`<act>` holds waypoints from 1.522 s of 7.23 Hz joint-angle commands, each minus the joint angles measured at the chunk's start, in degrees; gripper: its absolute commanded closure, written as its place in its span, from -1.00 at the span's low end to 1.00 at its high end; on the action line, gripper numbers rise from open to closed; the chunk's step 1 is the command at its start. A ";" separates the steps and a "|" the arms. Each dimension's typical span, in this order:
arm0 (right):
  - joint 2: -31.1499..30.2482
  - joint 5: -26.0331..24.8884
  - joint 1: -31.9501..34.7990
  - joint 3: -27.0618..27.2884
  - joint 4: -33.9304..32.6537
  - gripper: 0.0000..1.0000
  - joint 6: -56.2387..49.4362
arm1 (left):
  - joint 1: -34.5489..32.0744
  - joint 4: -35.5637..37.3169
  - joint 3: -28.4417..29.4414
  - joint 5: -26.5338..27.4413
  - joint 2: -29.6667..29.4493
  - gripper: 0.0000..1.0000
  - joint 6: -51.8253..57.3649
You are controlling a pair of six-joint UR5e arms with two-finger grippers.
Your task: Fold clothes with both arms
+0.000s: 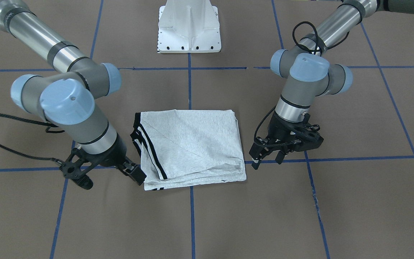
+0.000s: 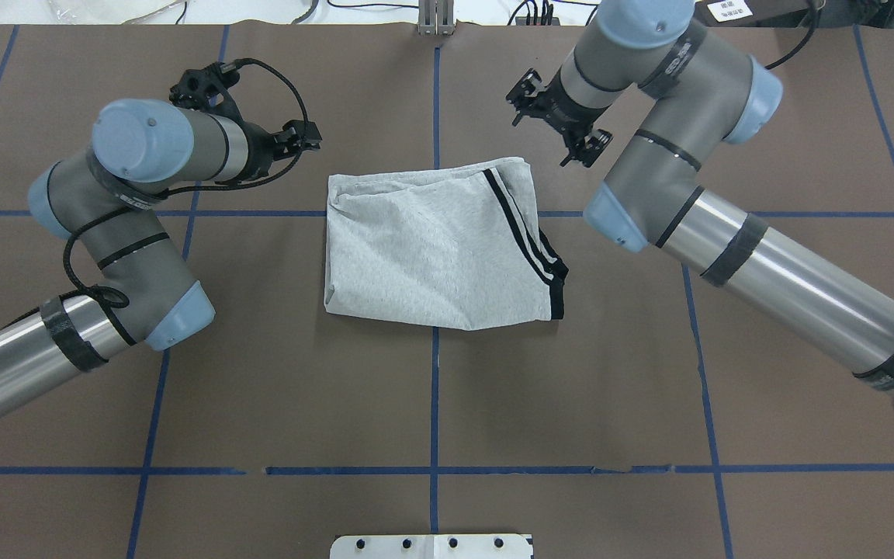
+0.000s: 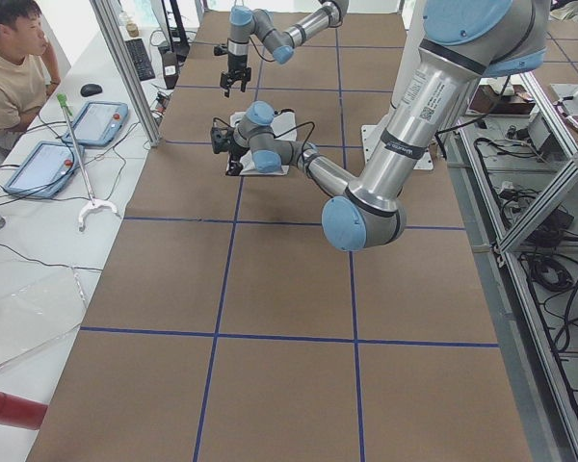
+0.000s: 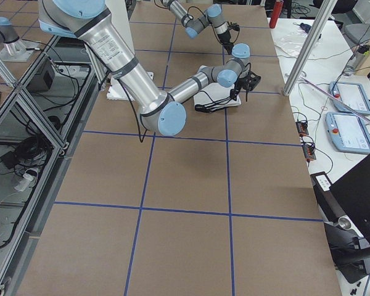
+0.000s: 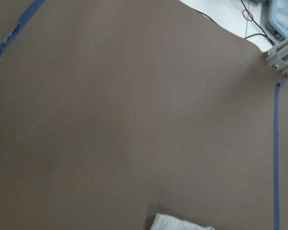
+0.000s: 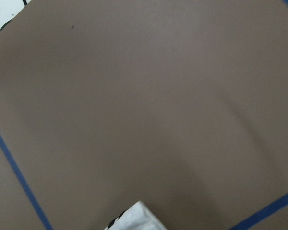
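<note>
The heather-grey T-shirt [image 1: 192, 144] is lying folded into a rough rectangle at the middle of the table [image 1: 300, 216]. It is straddling the blue centre line [image 1: 192, 216], and its black stripes [image 1: 156, 162] are running along the side nearest the right arm [image 1: 84, 118]. The left gripper [image 1: 267, 160] is hovering just off the shirt's plain corner on the operators' side, fingers spread and holding nothing. The right gripper [image 1: 110, 178] is hovering at the striped corner, jaws wide apart and empty. Its fingertips are clear of the cloth, not touching it.
</note>
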 commanded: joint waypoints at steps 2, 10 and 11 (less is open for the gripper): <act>-9.16 7.66 10.96 0.47 -0.13 -1.00 -23.15 | -9.20 0.67 -4.08 -16.54 6.20 -1.00 20.25; -30.99 13.06 35.94 13.03 -19.99 -1.00 -88.25 | -34.41 20.24 -20.19 -28.26 28.46 -1.00 79.72; -30.64 12.53 37.09 14.69 -26.95 -1.00 -94.00 | -35.83 21.92 -18.18 -28.26 28.46 -1.00 80.65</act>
